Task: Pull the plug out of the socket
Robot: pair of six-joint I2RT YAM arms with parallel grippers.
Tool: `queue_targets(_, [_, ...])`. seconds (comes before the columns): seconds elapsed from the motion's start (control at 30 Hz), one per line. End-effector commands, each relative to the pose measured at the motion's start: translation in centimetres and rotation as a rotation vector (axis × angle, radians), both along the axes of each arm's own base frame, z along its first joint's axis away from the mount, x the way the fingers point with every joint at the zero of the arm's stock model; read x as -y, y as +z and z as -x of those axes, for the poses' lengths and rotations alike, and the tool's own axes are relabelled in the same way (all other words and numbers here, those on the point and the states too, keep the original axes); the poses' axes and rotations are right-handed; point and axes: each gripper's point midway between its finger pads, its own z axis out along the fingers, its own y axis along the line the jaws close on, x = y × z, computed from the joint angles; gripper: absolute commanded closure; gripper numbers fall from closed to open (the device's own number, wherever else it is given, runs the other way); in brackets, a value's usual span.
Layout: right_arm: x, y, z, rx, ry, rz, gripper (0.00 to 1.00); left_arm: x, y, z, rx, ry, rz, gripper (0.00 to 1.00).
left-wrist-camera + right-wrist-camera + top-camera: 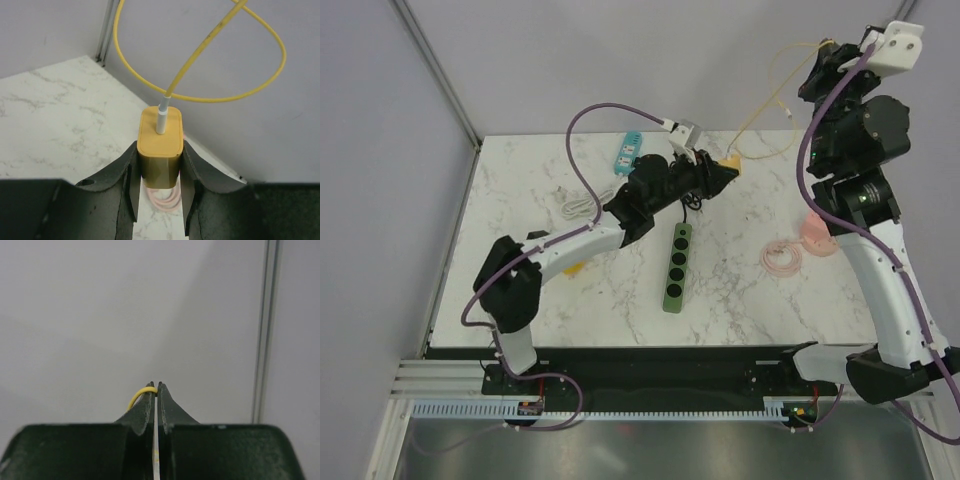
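Left wrist view: left hand (pixel 160 159) clamped on the yellow plug (pixel 160 136) near the far edge of the tabletop (pixel 745 300), clear of the green power strip (pixel 676 267); right hand (pixel 156 389) pinched on its cable (pixel 135 398). Unplugging the cable from the plug isn't done yet.

Smooth marble-look finish w/ grey veins is seen on the surface (pixel 750 300). Matt yellow plastic is noted for the plug (pixel 160 132); cable (pixel 225 97) smooth, rubbery.
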Motion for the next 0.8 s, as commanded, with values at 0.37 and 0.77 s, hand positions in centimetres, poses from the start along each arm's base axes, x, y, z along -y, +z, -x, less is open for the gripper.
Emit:
queue_targets(0.37, [8.6,-19.4,-6.2,-0.19,-0.238,-0.246,1.0,7.5,-16.8,-9.7,-0.124,0.034,-0.289,0.98])
queue_targets(0.77, [10.9,-35.1,-13.1,-0.499,-0.12,-0.344,0.99,10.8,-19.9,-13.1,-0.311,-0.096,-0.078,0.82])
